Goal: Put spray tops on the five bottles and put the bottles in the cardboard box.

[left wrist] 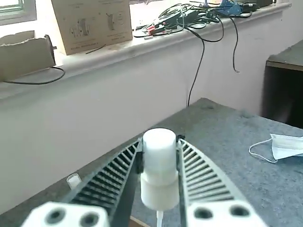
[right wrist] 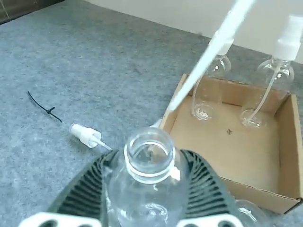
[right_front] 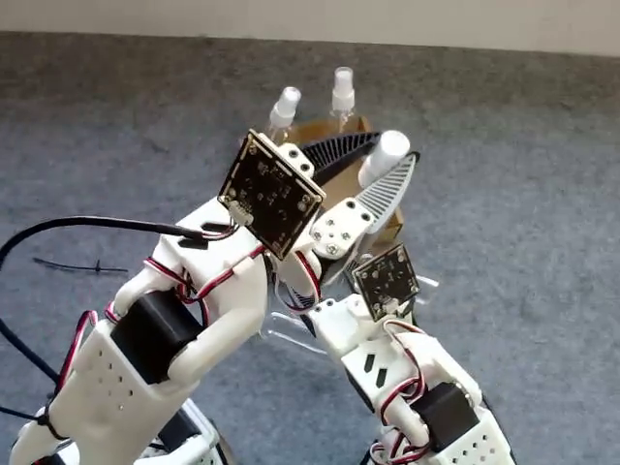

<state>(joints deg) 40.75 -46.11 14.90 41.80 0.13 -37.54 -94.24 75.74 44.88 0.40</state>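
Seating a spray top on an open bottle: the left gripper (left wrist: 160,144) is holding the spray top (left wrist: 160,179) above the cardboard box (right wrist: 222,142), fingers clamped on its white cap, and its dip tube (right wrist: 199,66) is slanting down toward the box's near wall. The right gripper (right wrist: 149,163) is holding the open bottle (right wrist: 144,198) just beside that wall, fingers clamped around its shoulder, mouth facing up. One capped bottle (right wrist: 208,90) and a second capped bottle (right wrist: 265,94) are standing inside the box; a loose spray top (right wrist: 85,135) is lying on the counter (right wrist: 71,61). The tube tip is sitting apart from the mouth, so the step probably calls for centring the tip over the opening, straightening the tube, lowering until collar meets neck, then twisting against a firmly braced bottle.
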